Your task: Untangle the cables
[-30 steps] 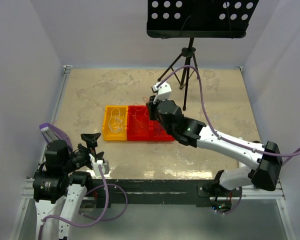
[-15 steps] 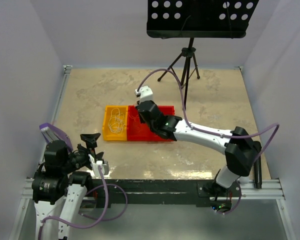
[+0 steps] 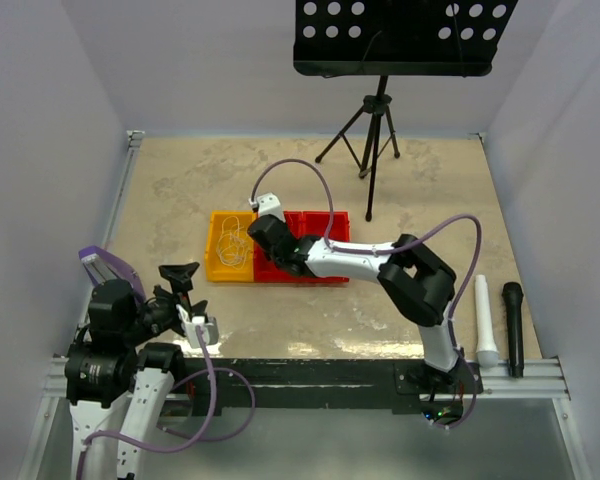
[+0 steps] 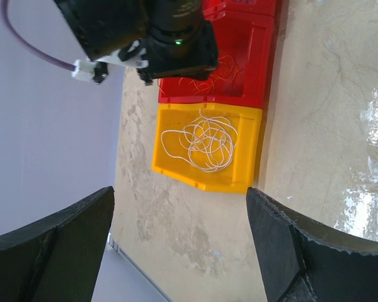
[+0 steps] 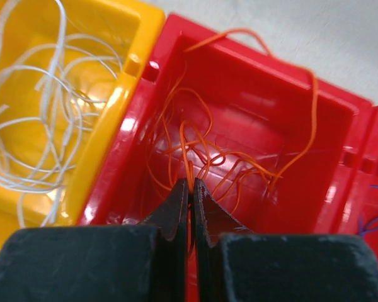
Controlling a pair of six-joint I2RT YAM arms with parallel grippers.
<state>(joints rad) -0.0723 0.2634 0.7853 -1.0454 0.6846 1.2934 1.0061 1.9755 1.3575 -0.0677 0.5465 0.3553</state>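
The cables lie sorted in bins. White cables loop in the yellow bin, and orange cables tangle in the red bin beside it. My right gripper hangs over that red bin, shut on one orange strand that runs up between its tips. In the top view it sits close to the yellow bin. My left gripper stays back near its base, open and empty. Its wrist view looks across bare table at the white cables.
A second red bin adjoins on the right, with a purple strand in it. A tripod music stand rises at the back. A white microphone and a black one lie at the near right edge.
My right arm has swung left across the red bins and now ends over the one next to the yellow bin. The two microphones have come into view. The left arm has not moved.
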